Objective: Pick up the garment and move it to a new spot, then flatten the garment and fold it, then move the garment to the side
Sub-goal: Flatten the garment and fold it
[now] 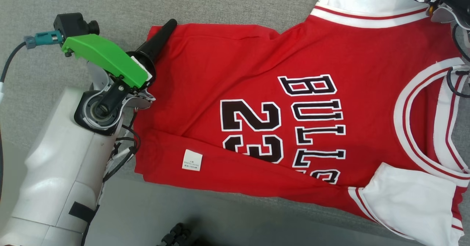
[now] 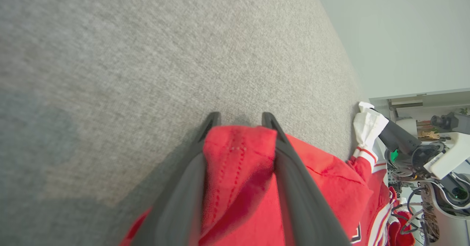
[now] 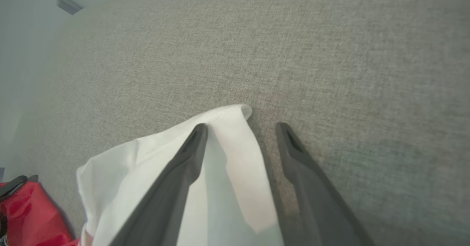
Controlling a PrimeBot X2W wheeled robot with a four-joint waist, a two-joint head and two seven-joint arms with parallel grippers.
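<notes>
Red Bulls garment lies spread on the grey tabletop, print up, long axis running L–R across the robot. The hem is to the robot's left of the "23" print, collar and white sleeves to its right. Left tool sits at the far hem corner, left of and beyond the 23. Red cloth fills the gap between its two fingers and touches both, but whether it's pinched firm can't be told. Right tool is at the far white sleeve, right of and beyond the 23. Its fingers are spread wide, gripping nothing, w/ sleeve cloth under one and lying between them. Each arm is nearest its own end, so the next lift or stretch likely runs along that L–R axis. Beyond the 23 there's plenty of bare grey surface. On the near side, the garment's lower edge looks close to the tabletop's front edge, w/ little room there.
</notes>
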